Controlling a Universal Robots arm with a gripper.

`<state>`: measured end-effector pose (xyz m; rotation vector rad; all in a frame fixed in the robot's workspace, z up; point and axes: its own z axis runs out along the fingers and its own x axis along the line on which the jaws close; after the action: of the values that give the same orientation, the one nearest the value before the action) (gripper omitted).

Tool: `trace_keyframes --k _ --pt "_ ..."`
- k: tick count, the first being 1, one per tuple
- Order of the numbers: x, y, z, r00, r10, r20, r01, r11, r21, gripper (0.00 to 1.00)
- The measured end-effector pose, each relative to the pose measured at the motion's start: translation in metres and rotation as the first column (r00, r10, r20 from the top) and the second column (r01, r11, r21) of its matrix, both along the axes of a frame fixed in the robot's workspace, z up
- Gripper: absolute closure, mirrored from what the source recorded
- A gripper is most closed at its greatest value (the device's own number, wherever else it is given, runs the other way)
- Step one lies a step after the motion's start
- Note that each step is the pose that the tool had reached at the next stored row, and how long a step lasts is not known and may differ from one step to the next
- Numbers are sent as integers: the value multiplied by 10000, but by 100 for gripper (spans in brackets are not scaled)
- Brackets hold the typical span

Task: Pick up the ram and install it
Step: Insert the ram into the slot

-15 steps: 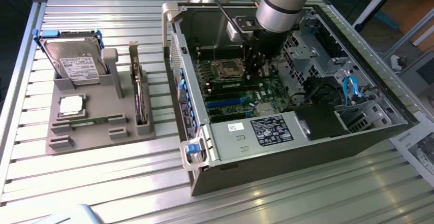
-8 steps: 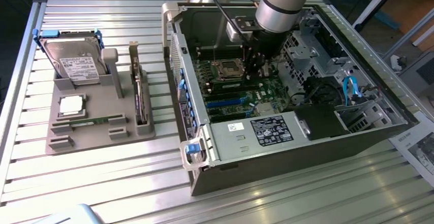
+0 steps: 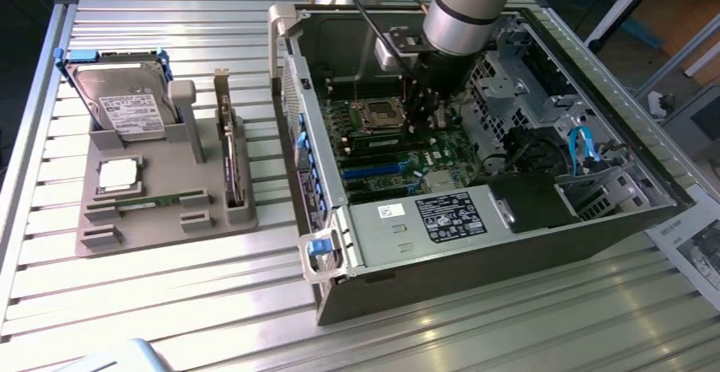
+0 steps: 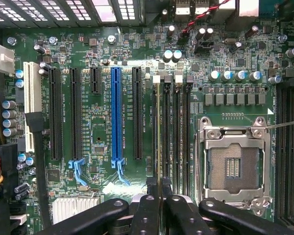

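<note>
Right now my fingers (image 4: 154,210) are clenched on the ram (image 4: 159,137). I'm holding it edge-on, in line with the memory slots (image 4: 175,137) beside the processor socket (image 4: 233,166) inside the case (image 3: 450,275), presumably so it goes in straight.

Bright glare on table (image 3: 169,296); case (image 3: 473,271) interior shadowed.

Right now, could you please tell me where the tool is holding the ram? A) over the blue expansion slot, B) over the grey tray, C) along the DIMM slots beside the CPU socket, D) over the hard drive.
C: the tool grips the ram edge-on, lined up with the DIMM slots next to the empty CPU socket.
</note>
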<state>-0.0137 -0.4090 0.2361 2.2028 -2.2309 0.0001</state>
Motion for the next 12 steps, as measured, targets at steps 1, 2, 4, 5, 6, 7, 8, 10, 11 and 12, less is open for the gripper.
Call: trace_keyframes --k 1,2,4,5,6,7,8,10,11,12 --pt "-2 0 -1 10000 0 8 0 10000 -1 88" --pt "-4 1 -2 10000 1 14 -1 10000 3 88" --pt "-5 1 -2 10000 1 16 -1 10000 6 88" --pt "-4 1 2 10000 1 16 -1 10000 5 88" --pt "-5 1 9 10000 1 15 -1 10000 2 88" --pt "-5 1 13 10000 1 14 -1 10000 4 88" --pt "-5 1 16 10000 1 15 -1 10000 6 88" --pt "-5 1 17 10000 1 15 -1 10000 6 88" --pt "-5 1 18 10000 1 14 -1 10000 3 88" --pt "-6 1 18 10000 1 14 -1 10000 4 88"
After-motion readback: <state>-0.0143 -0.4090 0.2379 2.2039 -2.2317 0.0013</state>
